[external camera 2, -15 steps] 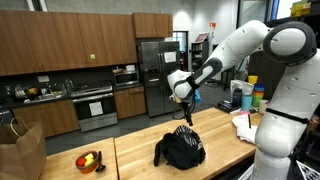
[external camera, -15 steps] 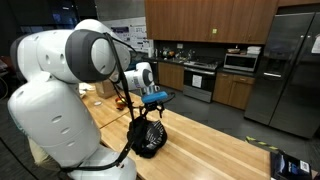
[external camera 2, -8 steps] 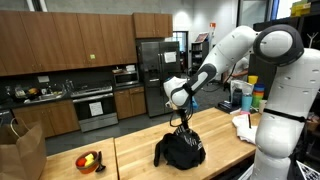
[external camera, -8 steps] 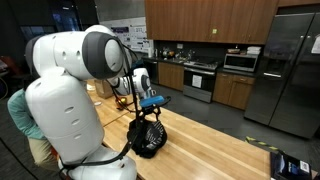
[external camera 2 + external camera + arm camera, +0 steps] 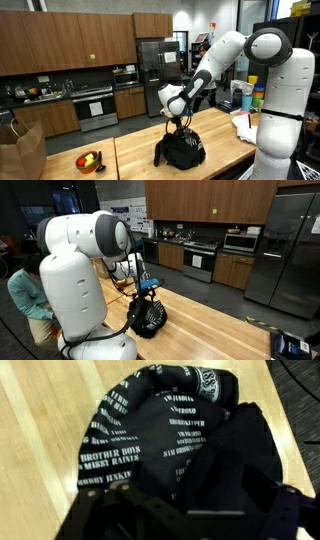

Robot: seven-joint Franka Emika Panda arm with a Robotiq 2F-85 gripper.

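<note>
Wrist view: black cloth bag (image 5: 190, 450) fills about half the frame, pale wood of the counter (image 5: 40, 410) showing at upper left and along the top. Gripper (image 5: 185, 525) enters from the bottom edge, dark against dark, jaws spread wide with nothing between them.

In both exterior views the bag (image 5: 182, 150) sits slumped on the wooden counter near the middle of the frame, with the gripper (image 5: 180, 121) directly over its top. Whether metal meets cloth cannot be told. A bowl of fruit (image 5: 90, 160) lies well apart at lower left.

Risks, as I judge them:
- Fabric is soft and crumpled. Jaws closing here may catch only a loose fold, which would slide out under the bag's own weight.
- Smooth wood underneath. A push from above or from the side could shove the bag along instead of pinning it.
- Black on black in the wrist view. Folds and finger edges are hard to separate, so the aim may be off.
- A person (image 5: 25, 295) is close at the left edge of the frame, near the arm's sweep.

Bag's look: matte black, rows of white block lettering curving over the upper left side, a round white emblem near the top, and deep creases at lower right.
</note>
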